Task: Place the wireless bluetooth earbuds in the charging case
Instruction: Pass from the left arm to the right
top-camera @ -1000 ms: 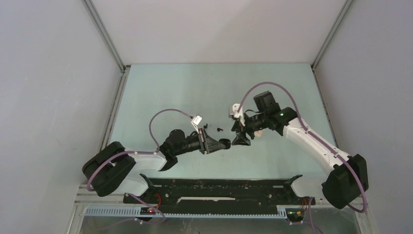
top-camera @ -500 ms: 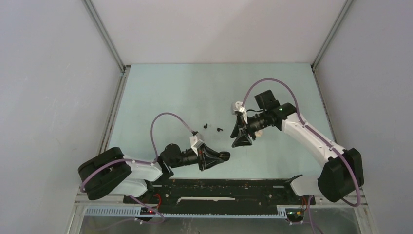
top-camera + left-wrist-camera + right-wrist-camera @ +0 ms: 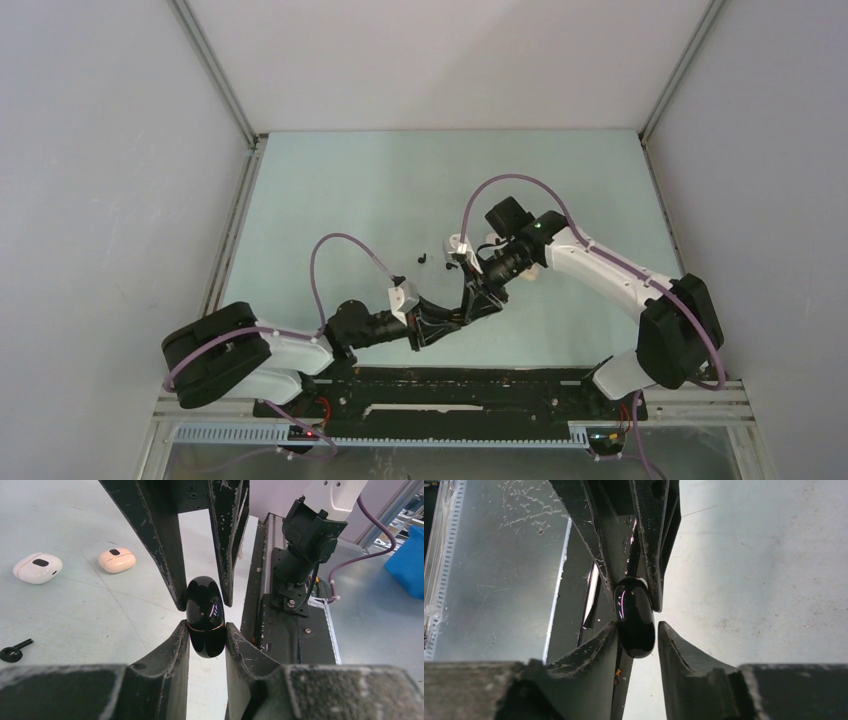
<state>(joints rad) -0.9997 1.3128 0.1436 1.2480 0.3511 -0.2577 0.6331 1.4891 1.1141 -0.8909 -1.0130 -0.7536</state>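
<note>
L gripper [image 3: 455,316] and R gripper [image 3: 478,296] meet tip-to-tip above table [image 3: 350,190] front; black earbud [image 3: 421,258] lies loose beyond. L wrist: L jaws clamped on charging case [image 3: 205,625] below seam, prob. leaving lid free for R. R wrist: R jaws narrow, straddling lid end; grip unclear. Vs 0.5 s ago, R has swung in from apart.

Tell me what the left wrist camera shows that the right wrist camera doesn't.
Only the left wrist view shows a white case, a beige case and a black earbud lying off to its left. Only the right wrist view shows a scuffed grey panel. Both show the glossy black case between the fingers of the left gripper and the right gripper.
</note>
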